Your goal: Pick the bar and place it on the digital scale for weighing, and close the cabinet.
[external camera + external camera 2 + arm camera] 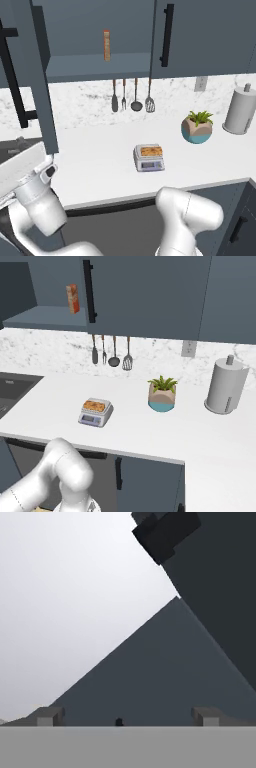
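Note:
The golden-brown bar [150, 150] [96, 405] lies flat on the plate of the small grey digital scale [150, 164] [91, 418] on the white counter. The dark slate-blue cabinet has its left door [42, 75] swung open toward me, with its black bar handle [12, 75] facing left; the right door [210, 35] is closed. My arm's wrist [30, 185] sits low at the left, beside the open door's lower edge. In the hand view my gripper [127, 717] is open, fingertips [47, 716] wide apart with nothing between them, facing the dark door surface [165, 677] with a black handle end [165, 532] above.
A tall thin orange box [106, 45] [73, 298] stands on the open cabinet shelf. Several utensils [132, 95] hang on the wall. A potted plant [197, 127] and a paper towel roll [240, 110] stand to the right. A sink [12, 388] lies at the left.

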{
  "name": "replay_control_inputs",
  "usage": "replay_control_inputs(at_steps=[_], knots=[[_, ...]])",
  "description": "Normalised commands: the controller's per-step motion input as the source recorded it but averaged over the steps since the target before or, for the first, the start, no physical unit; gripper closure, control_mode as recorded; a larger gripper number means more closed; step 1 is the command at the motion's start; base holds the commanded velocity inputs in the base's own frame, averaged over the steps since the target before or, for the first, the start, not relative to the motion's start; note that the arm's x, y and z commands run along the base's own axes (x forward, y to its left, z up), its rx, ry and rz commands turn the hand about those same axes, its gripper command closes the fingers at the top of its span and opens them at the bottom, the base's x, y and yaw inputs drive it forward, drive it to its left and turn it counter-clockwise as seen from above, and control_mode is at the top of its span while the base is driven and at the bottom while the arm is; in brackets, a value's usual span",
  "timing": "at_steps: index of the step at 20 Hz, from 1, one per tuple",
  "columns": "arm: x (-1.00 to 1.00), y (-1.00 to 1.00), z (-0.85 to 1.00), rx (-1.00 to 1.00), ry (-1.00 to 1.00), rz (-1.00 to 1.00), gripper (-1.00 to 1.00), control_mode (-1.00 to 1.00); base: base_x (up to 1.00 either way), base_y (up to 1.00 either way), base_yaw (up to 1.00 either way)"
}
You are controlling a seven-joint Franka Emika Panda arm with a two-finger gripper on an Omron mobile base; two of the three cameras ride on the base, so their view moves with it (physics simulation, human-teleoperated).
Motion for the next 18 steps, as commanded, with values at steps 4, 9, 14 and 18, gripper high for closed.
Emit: replay_control_inputs(at_steps=[4, 9, 14, 18], knots=[[0.05, -0.06, 0.49, 0.3, -0.08, 0.0, -1.0, -1.0, 0.0, 0.0, 0.0], [0.0, -0.42, 0.66, 0.27, -0.19, 0.0, -1.0, -1.0, 0.0, 0.0, 0.0], [-0.05, -0.85, 0.34, 0.39, -0.17, 0.0, -1.0, -1.0, 0.0, 0.0, 0.0], [-0.01, -1.0, 0.19, 0.49, -0.06, 0.0, -1.0, -1.0, 0.0, 0.0, 0.0]])
